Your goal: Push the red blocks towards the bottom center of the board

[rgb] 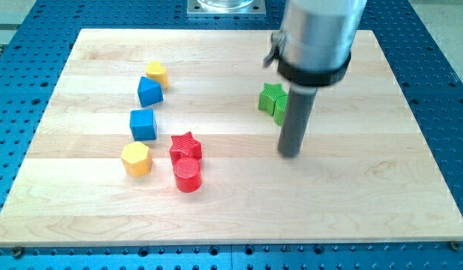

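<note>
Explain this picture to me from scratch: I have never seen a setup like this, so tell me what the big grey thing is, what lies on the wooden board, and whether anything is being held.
There is a single picture, from one camera looking down at a slant on a wooden board that lies on a blue perforated table. The big grey cylinder is the end of a robot arm. It has no claw; it ends in a dark rod, and my tip rests on the board. It holds nothing; it only pushes blocks by sliding.

On the view's left lie a yellow block, two blue blocks, and a yellow hexagon. Next to them are a red star and a red cylinder, touching or nearly so. A green block sits just behind the rod, partly hidden. My tip stands well to the right of the red blocks, touching neither.
</note>
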Available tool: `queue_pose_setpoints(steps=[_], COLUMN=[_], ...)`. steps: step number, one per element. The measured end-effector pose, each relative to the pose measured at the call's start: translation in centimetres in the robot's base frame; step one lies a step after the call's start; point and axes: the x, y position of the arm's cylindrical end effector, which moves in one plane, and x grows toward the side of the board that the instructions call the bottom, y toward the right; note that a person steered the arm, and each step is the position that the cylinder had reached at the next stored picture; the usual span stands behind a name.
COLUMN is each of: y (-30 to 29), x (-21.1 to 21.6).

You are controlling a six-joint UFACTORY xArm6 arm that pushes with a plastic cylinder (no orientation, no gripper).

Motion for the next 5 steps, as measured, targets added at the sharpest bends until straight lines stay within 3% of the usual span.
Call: queue_pose_setpoints(steps=[1, 2, 3, 5], y=[-9.7, -13.6, -15.4, -11.3], x=[5.3, 4.2, 3.2, 0.4])
